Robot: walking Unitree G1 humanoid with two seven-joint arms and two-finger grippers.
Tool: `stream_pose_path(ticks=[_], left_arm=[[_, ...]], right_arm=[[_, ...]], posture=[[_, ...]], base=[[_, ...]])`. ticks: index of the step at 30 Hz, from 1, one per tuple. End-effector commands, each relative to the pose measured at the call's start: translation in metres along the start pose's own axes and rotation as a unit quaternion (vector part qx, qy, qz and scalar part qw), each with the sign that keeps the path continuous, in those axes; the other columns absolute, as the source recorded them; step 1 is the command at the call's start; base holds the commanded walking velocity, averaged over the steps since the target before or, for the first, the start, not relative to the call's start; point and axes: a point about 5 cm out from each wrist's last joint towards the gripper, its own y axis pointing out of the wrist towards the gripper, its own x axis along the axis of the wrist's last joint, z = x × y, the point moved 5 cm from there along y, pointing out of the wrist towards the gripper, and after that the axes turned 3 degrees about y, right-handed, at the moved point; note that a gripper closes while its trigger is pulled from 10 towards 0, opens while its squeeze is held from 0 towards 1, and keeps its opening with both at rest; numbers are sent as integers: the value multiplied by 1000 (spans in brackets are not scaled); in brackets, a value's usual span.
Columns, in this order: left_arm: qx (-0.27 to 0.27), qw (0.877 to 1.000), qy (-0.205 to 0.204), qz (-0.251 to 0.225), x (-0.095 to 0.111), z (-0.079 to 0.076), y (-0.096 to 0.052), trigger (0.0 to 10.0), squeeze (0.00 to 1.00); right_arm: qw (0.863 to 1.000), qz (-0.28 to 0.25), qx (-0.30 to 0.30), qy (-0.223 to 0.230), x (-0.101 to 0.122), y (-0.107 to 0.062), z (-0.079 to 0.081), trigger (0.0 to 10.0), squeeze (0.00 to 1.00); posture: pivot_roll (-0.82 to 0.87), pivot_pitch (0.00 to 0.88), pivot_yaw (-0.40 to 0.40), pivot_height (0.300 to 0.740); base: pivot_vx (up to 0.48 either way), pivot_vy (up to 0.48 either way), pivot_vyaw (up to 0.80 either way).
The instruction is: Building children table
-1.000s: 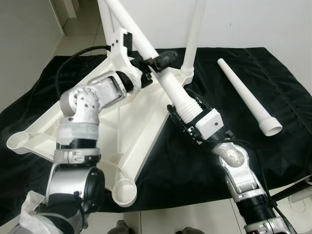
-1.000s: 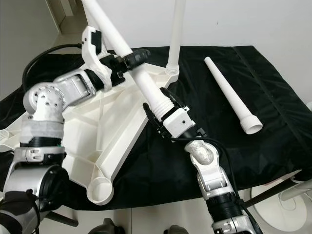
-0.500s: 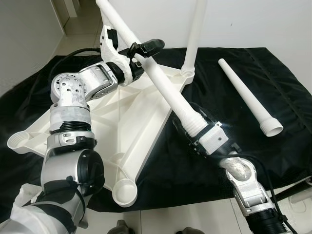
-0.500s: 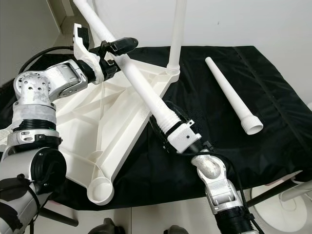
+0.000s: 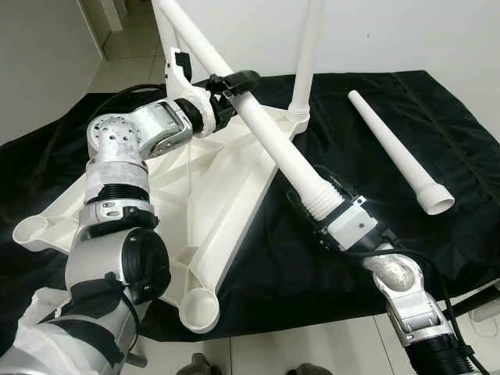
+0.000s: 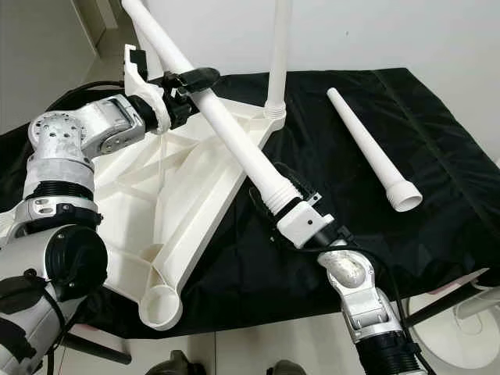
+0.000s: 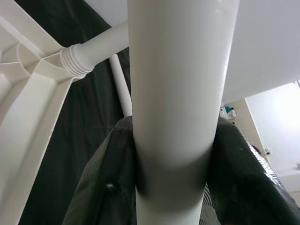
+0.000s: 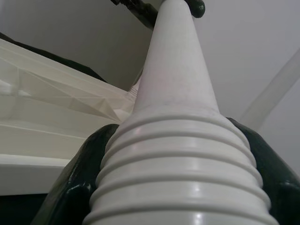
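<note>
Both hands clamped on one white leg [image 5: 273,141] — right hand [image 5: 324,211] at its threaded end, left hand [image 5: 226,86] further up — prob to steer it toward a socket [image 5: 197,306] on the upturned tabletop [image 5: 203,187], w/ another leg [image 5: 394,152] lying nearby.

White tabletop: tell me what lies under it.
The white tabletop lies upside down on a black cloth, which spreads around it. Whatever is directly beneath the tabletop is covered, as is the surface under the cloth.
</note>
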Motion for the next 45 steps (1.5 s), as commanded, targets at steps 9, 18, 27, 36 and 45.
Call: stream_pose_path(ticks=[9, 18, 27, 36, 45], left_arm=[[-28, 999, -8, -32, 21, -17, 2, 0, 0], [-10, 999, 31, -44, 32, -19, 1, 10000, 0], [37, 986, 113, -113, 62, -11, -7, 10000, 0], [64, 958, 207, -186, 82, -16, -15, 10000, 0], [51, 921, 317, -220, 64, -38, -13, 10000, 0]], right_arm=[[998, 27, -1, 49, -15, 0, 1, 10000, 0], [980, 21, -96, 171, -19, 3, -20, 10000, 1000], [963, 84, -163, 197, -41, -2, -30, 10000, 0], [951, 127, -166, 229, -51, -2, -31, 10000, 0], [951, 111, -161, 240, -32, 19, -30, 10000, 0]], posture=[[-159, 0, 123, 740], [-155, 0, 136, 740], [-159, 0, 142, 740], [-154, 0, 115, 740], [-138, 0, 69, 740]], base=[[0, 0, 0], [0, 0, 0], [0, 0, 0], [0, 0, 0], [0, 0, 0]])
